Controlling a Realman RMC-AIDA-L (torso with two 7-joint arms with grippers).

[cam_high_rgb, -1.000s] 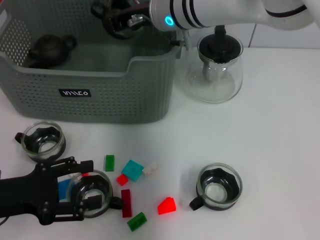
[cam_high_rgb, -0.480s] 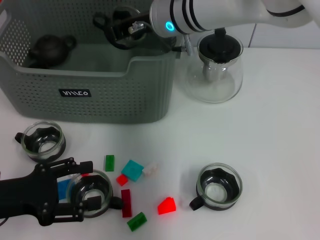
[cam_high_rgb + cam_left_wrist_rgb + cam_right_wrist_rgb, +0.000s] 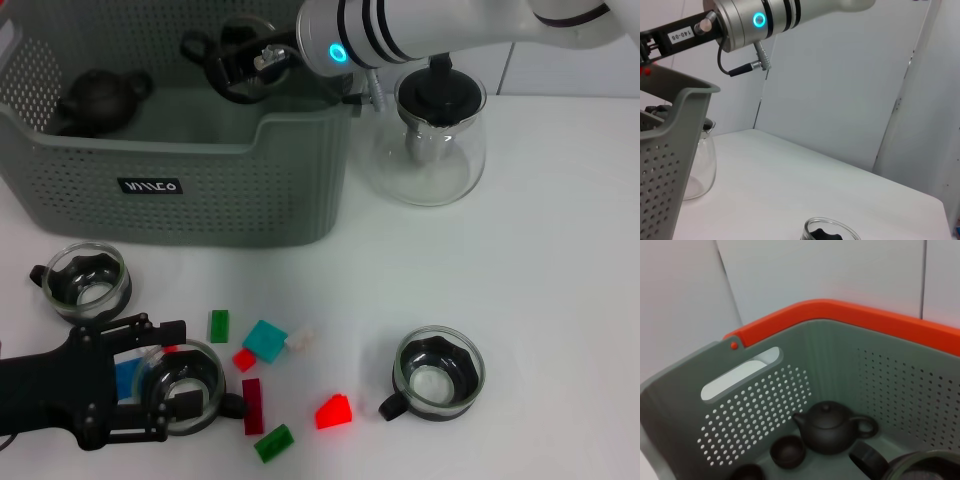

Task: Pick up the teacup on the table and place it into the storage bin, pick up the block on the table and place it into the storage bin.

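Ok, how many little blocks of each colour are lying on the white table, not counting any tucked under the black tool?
Green plastic blocks: 2
Bright red plastic blocks: 2
Dark red long block: 1
Teal square block: 1
Whitish small block: 1
Total: 7

The right arm extends across the far side, its tool [image 3: 240, 55] gripping a cup. The left tool [image 3: 150, 385] lies low at the near left, fingers spread.
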